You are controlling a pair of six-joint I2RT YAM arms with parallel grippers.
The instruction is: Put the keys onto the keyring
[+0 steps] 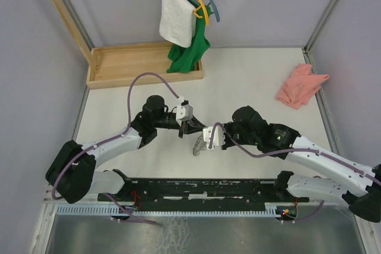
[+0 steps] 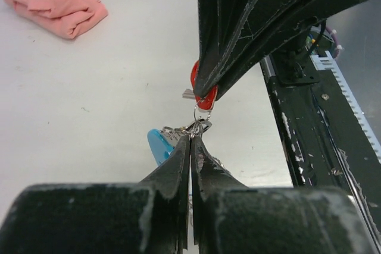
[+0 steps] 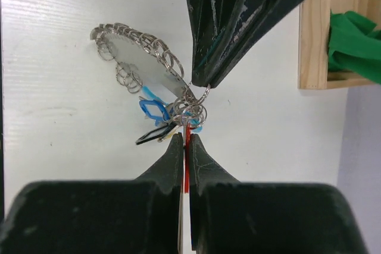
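- Both pairs of jaws were clenched. The left gripper (image 2: pixel 191 136) pinched the small silver wire keyring (image 2: pixel 200 124) at its rim, and the right gripper (image 3: pixel 186 137) grasped the little metal key with the red oval head (image 2: pixel 205 94) by that head.
- Position: the red-headed key and the keyring met between the two sets of fingertips, over the white table (image 2: pixel 89 105) and in front of the arm bases.
- The small metal key with the bright blue head (image 2: pixel 159 146) hung just beside the left fingertips. It was already on the ring cluster.
- A silver chain of linked rings (image 3: pixel 134 40) trailed from the same cluster.
- Handling (judged): the keys looked light, rigid and smooth, so likely to swivel in a pinch. They are best held flat across the head, leaving the hole free.
- The keyring looked like thin, springy wire that slips easily. It is best gripped across the coil, away from the split.
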